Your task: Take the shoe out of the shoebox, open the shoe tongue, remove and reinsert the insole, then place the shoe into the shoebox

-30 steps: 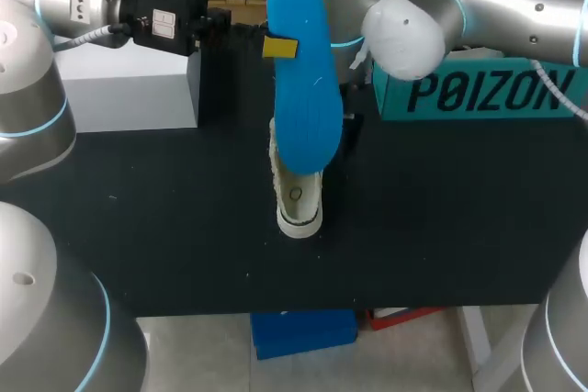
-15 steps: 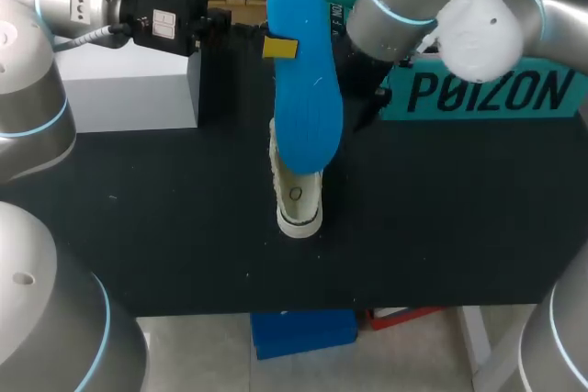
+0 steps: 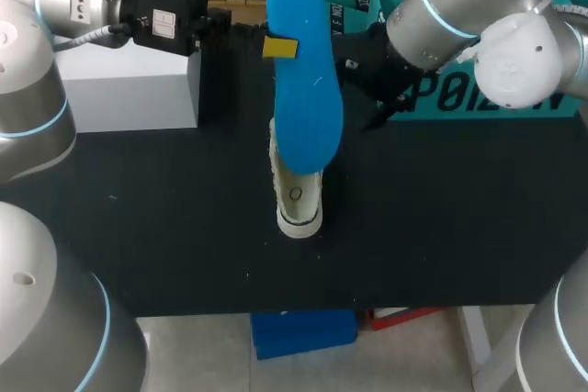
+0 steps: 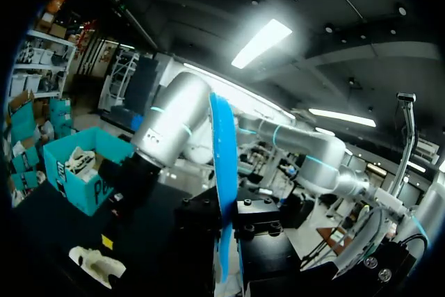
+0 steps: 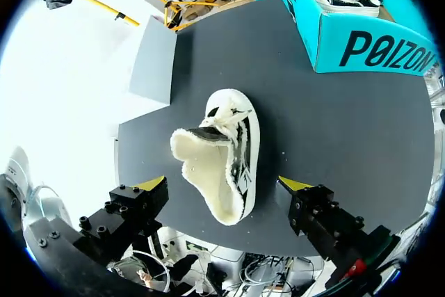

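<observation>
Where the insole overlaps it, the shoe is half hidden.

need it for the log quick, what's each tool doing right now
left tool: closed on the blue insole
right tool: open, holding nothing

Head camera is overlooking the table; right wrist's is hovering over the same shoe; left's is facing the insole edge-on.
</observation>
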Robot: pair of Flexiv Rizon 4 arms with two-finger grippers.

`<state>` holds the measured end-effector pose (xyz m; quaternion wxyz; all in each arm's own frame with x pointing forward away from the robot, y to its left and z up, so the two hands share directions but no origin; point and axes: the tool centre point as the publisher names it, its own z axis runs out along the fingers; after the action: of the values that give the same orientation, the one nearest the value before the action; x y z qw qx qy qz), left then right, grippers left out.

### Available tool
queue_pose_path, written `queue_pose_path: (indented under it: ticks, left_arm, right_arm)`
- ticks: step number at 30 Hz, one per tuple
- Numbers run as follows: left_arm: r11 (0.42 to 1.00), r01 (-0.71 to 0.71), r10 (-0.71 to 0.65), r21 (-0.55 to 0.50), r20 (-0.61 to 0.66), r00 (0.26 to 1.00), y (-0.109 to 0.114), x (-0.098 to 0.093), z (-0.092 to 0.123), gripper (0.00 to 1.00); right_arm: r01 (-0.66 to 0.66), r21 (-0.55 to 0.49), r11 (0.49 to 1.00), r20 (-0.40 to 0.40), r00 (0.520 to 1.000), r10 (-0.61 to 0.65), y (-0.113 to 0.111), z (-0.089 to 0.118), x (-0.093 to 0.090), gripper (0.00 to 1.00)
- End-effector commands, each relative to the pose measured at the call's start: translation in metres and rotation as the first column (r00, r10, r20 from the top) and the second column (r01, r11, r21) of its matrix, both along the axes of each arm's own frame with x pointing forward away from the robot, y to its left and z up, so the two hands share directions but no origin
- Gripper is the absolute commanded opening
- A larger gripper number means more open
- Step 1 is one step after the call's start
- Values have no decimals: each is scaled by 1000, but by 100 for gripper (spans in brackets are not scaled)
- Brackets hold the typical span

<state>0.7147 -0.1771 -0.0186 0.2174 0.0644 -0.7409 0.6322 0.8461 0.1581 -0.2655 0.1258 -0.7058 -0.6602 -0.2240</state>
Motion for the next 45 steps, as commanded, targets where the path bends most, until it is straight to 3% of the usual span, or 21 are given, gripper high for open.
queue_pose_path:
  ticks: [1,12,15,18,29,36,45]
  left_arm:
    - [1000,-4,4,-1,2,1000,-1,-1,-1,0]
    - [1000,-4,4,-1,2,1000,-1,-1,-1,0]
    - [1000,-4,4,-1,2,1000,-1,-1,-1,0]
    - [1000,-4,4,-1,2,1000,-1,-1,-1,0]
    - [1000,-4,4,-1,2,1000,-1,-1,-1,0]
    - [1000,-4,4,-1,2,1000,-1,-1,-1,0]
    - [1000,-4,4,-1,2,1000,-1,-1,-1,0]
  right_arm:
    - [-5,38,999,5,1000,4,-1,-3,0,100]
    - [-24,338,941,29,999,15,-14,13,2,100]
    - [-38,489,872,60,998,10,-16,18,2,100]
    - [-42,552,833,69,998,5,-18,21,1,100]
    - [-27,724,689,86,995,-52,-32,26,-6,100]
    - [-34,780,625,103,992,-74,-36,28,-7,100]
    - [-58,796,602,129,989,-75,-38,36,-2,100]
